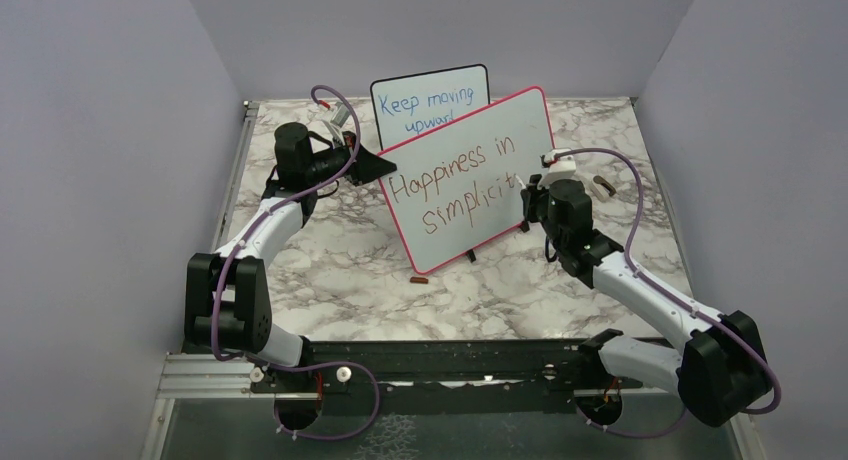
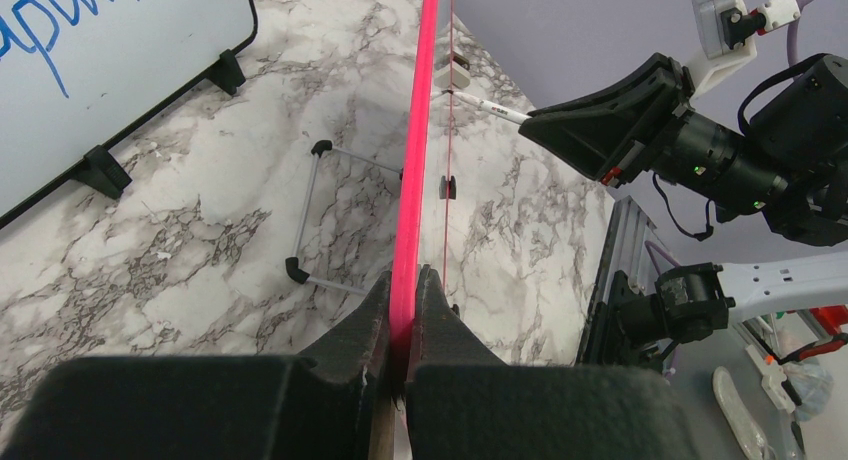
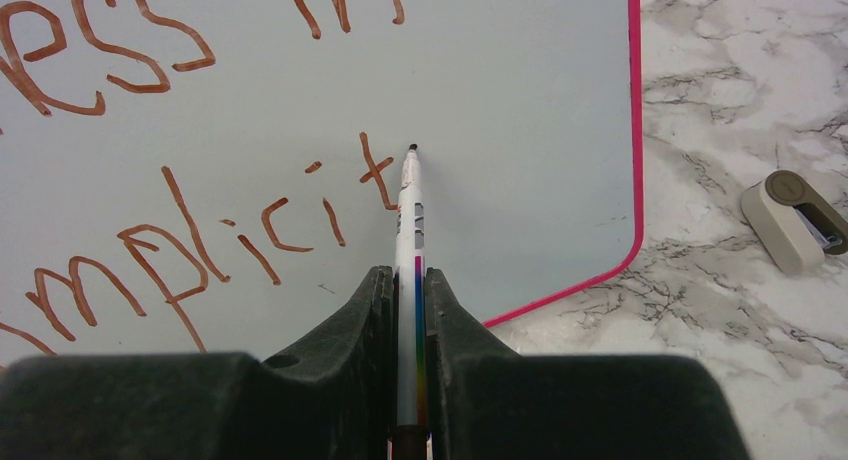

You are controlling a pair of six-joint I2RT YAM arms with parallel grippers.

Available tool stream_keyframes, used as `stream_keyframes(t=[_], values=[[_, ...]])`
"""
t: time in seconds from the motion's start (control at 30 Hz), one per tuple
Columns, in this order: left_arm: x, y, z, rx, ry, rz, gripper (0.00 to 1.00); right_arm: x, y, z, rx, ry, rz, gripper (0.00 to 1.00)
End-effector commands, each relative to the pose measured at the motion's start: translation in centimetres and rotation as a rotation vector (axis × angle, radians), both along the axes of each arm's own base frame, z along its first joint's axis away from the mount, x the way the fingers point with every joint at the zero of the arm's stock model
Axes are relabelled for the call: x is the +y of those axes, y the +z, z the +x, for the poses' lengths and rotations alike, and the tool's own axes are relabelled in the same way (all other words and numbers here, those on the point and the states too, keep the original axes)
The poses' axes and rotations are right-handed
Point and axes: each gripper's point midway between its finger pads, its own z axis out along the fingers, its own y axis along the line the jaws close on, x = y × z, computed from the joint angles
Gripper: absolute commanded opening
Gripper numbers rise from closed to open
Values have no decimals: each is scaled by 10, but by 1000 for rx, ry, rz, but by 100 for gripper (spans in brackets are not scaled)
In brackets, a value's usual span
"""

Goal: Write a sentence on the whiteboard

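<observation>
My left tool (image 2: pixel 403 318) is pinched narrow on the whiteboard (image 1: pixel 465 175), with both fingers pressed flat against the pink-red frame on its left edge. From above, the whiteboard sits aslant on the worktop (image 1: pixel 340 270), its right end farther up the picture than its left and its written face turned toward my arm bases.

My right tool (image 3: pixel 405 292) is closed on a marker (image 3: pixel 409 215). The white barrel is clamped between the fingers and sticks straight out toward the lower right part of the whiteboard.

The sentence (image 1: pixel 455 185) runs across the whiteboard in brownish-red, in two lines. "Happiness in" is on top and "simplicit" is below it. The marker's dark tip is just right of the final "t", close to the board's surface. I cannot tell whether it is touching.

A smaller board (image 1: pixel 430 100) with a black frame and blue writing stands behind the whiteboard, which covers its lower right corner. A thin wire stand (image 2: pixel 320 215) lies on the worktop behind the whiteboard, between it and the smaller board. A beige block (image 3: pixel 790 220) lies off the whiteboard's right edge, apart from it. A small brown piece (image 1: pixel 419 278) lies just in front of the whiteboard's lower left corner.
</observation>
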Motion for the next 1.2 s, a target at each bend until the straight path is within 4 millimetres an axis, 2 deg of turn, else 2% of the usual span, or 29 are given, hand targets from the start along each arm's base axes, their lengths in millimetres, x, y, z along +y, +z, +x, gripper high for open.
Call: stream_keyframes(t=[0.0, 0.2, 0.47, 0.57, 0.8, 1.17], values=[[5, -47, 6, 83, 57, 96, 0, -5, -4, -3, 27, -25, 7, 1], [5, -47, 6, 83, 58, 97, 0, -13, -13, -10, 53, -53, 1, 1], [5, -47, 6, 83, 60, 97, 0, -20, -15, -9, 55, -91, -13, 1], [5, -47, 6, 83, 60, 97, 0, -20, -11, -8, 42, -92, -9, 1], [5, -47, 6, 84, 60, 97, 0, -18, 11, -1, -16, -83, 10, 1], [5, -47, 6, 82, 59, 97, 0, -13, 23, 11, -46, -68, 27, 1]])
